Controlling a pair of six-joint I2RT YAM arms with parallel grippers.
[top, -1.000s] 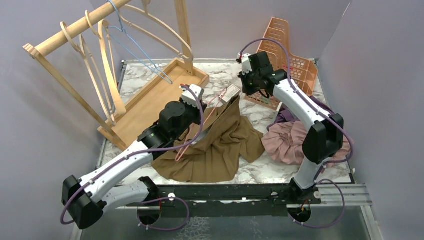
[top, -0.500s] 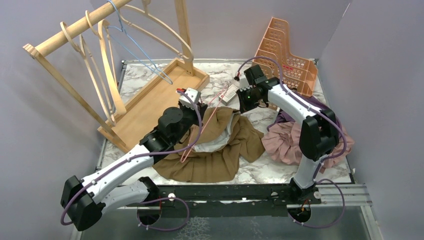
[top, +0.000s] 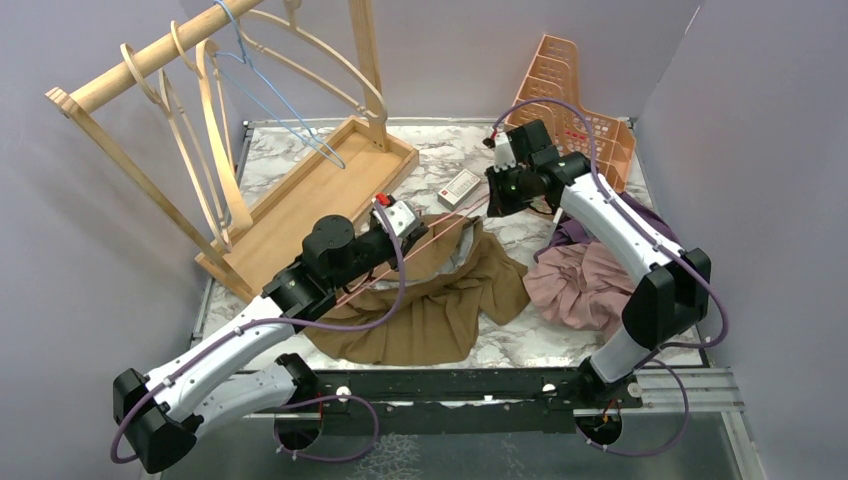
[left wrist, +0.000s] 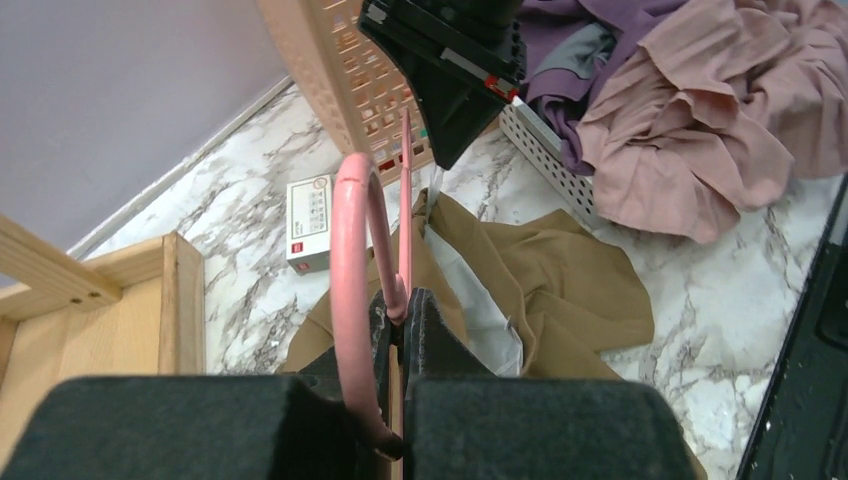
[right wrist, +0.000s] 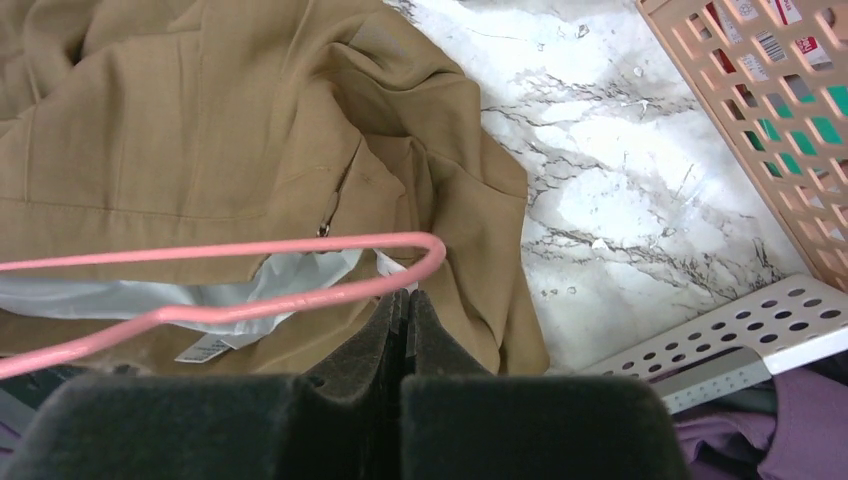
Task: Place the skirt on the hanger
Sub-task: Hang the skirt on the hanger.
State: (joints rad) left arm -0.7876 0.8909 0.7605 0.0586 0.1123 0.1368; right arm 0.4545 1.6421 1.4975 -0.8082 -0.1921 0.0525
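The pink hanger (left wrist: 352, 230) is pinched by its hook in the clamped left claw (left wrist: 400, 300), its length spanning just above the brown skirt (top: 440, 310) (waist lining showing nearest the right claw), which lies crumpled on the bench (top: 440, 150) below, a thin white loop at its waist in the clamped right claw.

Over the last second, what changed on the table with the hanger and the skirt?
The left gripper turned, holding the pink hanger by its hook, and the right gripper dropped nearer with the skirt's waist, so the hanger lies flatter across the brown skirt, whose raised fold has sunk. Both grippers stay shut, the left on the hanger and the right on the skirt. Rack, basket and pink clothes are unmoved.
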